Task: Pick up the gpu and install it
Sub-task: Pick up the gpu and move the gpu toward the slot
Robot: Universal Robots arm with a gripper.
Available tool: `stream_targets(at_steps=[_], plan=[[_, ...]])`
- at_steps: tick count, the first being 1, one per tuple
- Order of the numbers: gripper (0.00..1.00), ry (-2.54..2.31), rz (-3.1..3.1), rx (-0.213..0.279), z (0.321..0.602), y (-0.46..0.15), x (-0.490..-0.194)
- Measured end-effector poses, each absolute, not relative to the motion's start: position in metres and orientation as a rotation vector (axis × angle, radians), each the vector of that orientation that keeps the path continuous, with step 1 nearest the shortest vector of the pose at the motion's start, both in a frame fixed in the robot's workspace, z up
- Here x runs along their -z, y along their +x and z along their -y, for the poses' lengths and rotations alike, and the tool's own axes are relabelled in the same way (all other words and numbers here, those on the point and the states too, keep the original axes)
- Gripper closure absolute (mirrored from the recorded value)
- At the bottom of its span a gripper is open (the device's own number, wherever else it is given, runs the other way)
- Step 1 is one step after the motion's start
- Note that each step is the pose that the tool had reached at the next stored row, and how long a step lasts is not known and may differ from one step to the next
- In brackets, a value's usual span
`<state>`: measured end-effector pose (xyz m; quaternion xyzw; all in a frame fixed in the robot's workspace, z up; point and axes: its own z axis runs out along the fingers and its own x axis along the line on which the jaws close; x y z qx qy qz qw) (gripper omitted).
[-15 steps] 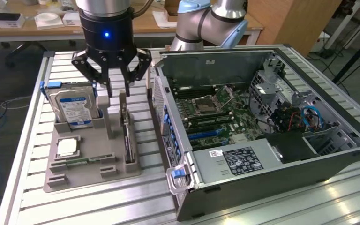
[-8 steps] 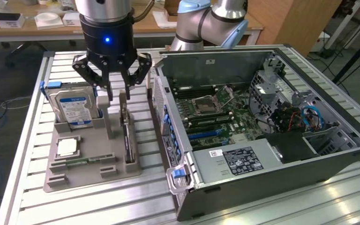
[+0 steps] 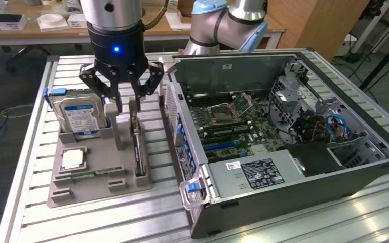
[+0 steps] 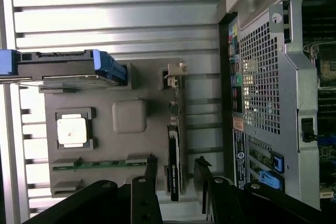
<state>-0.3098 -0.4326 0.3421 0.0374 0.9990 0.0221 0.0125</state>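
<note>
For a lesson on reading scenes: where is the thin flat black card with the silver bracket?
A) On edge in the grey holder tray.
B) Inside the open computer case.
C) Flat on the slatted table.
A: the black card stands in a slot of the grey holder tray, open fingers straddling it.

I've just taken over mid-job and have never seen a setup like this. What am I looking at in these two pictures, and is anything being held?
The machine is a single robot arm ending in a gripper with its fingers open. One picture comes from a camera standing off the arm. The other comes from a camera on the wrist, looking down past the fingers. On the slatted table sits a grey tray carrying a hard drive, a square processor chip, a green memory stick and the black graphics card, which stands on edge. On the exterior view's right is an open computer case. The gripper hangs over the card with a finger on each side, and it holds nothing.
</note>
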Motion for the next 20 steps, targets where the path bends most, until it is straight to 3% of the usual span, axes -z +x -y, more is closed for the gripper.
stream_targets(at_steps=[20], plan=[[0.59,0.117,-3.114,-0.069,0.434,-0.31,-0.322]])
